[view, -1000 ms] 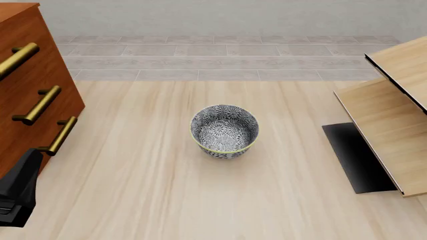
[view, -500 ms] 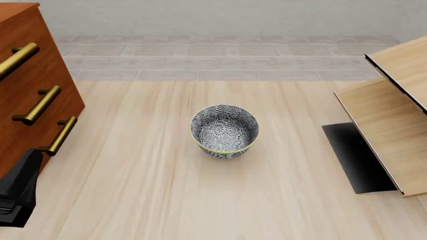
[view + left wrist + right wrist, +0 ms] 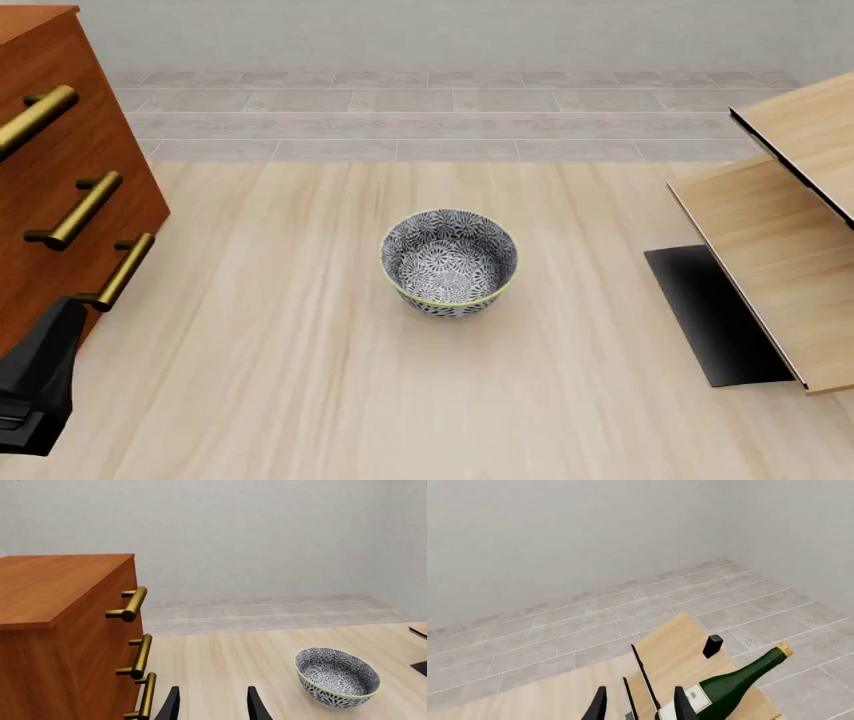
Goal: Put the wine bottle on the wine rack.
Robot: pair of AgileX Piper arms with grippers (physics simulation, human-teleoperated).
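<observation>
left gripper (image 3: 212, 707): two dark fingers spread apart, nothing between them; in the front view its black body sits at the desk's near left corner, just beside the cabinet (image 3: 54, 190).
right gripper (image 3: 639, 707): fingers parted, gripping nothing, tips above the rack (image 3: 684, 667); outside the front view.
bottle (image 3: 730, 685): dark green, gold cap, white label, lying tilted on the rack's pale boards, neck pointing away from the right gripper; hidden in the front view.
rack: at the desk's right edge, slanted boards over a black base.
bowl (image 3: 449, 262): patterned, upright, mid-desk, well apart from cabinet and rack.
cabinet: reddish-brown, three brass handles, at the left edge.
</observation>
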